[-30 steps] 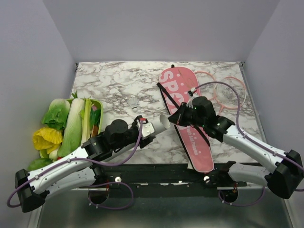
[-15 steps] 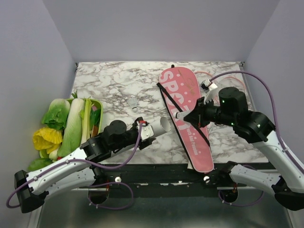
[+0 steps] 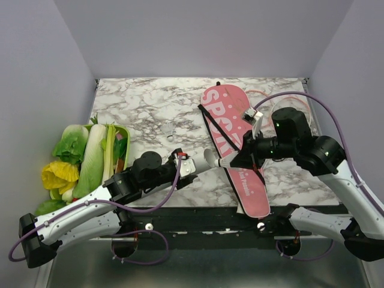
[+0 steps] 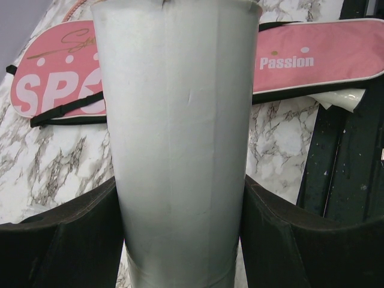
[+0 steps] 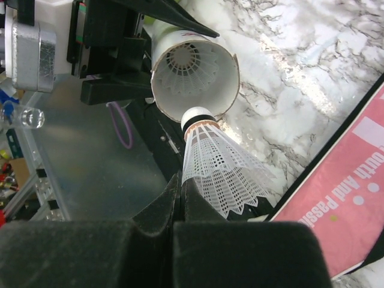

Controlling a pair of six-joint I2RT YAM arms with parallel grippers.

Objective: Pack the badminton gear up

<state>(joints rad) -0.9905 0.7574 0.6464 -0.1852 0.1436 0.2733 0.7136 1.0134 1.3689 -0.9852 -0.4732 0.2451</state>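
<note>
My left gripper (image 3: 191, 166) (image 4: 180, 240) is shut on a white tube (image 3: 203, 161) (image 4: 180, 132), held nearly level with its open mouth (image 5: 195, 78) facing right. One shuttlecock (image 5: 191, 63) sits deep inside it. My right gripper (image 3: 238, 158) (image 5: 182, 192) is shut on the skirt edge of a second white shuttlecock (image 3: 225, 161) (image 5: 222, 168), whose cork touches the lower rim of the tube's mouth. The pink "SPORT" cover (image 3: 231, 129) (image 4: 312, 57) (image 5: 354, 198) lies on the marble beneath both. Pink racket frames (image 3: 264, 92) show at the back right, mostly hidden by my right arm.
A green tray (image 3: 123, 141) of leafy vegetables stands at the left edge. Another small white shuttlecock (image 3: 170, 130) lies on the marble behind my left gripper. The table's black front rail (image 3: 198, 216) runs in front of the tube and under the cover's handle end.
My right arm rose off the cover with the shuttlecock, then swung left, bringing its cork to the tube's mouth. The left arm held the tube still.
</note>
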